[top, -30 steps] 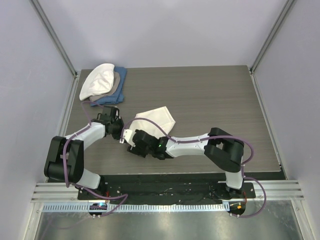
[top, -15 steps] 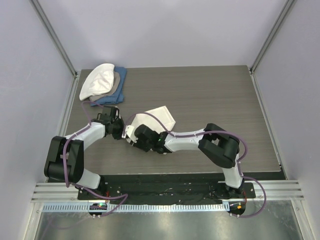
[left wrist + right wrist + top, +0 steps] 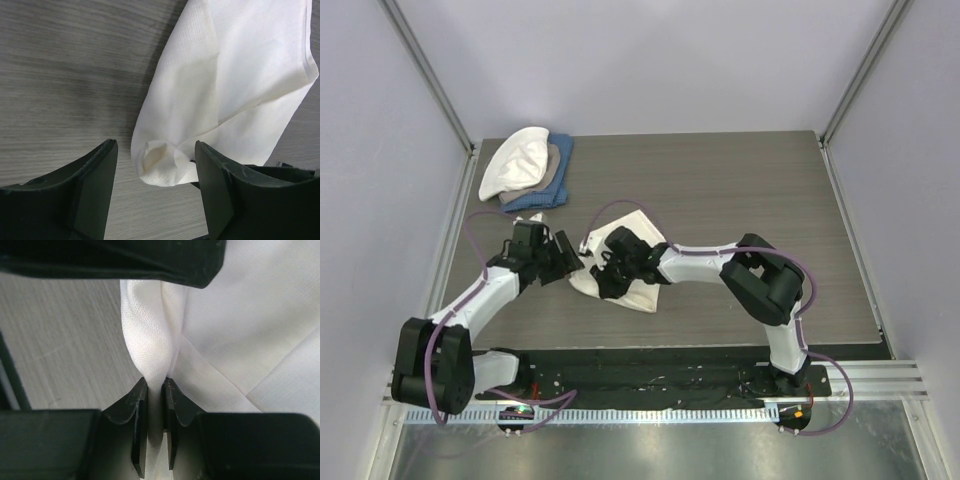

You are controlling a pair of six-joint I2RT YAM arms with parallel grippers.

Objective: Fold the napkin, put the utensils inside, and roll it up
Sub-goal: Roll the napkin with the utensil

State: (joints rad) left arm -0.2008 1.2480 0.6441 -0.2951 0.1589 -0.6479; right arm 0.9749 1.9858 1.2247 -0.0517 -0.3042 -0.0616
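While my right gripper pinches a fold of the napkin, the cloth lies on the table between both arms. My left gripper hangs, jaws apart, at its rolled end.

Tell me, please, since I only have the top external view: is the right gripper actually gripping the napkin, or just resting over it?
Observer: It is gripping. The right wrist view shows the right gripper shut on a bunched fold of the napkin.
Operator: Thank you. And what is the other arm doing at the cloth?
Observer: The left wrist view shows the left gripper open. Its jaws stand wide apart, and the napkin's rolled end lies between them, not clamped.
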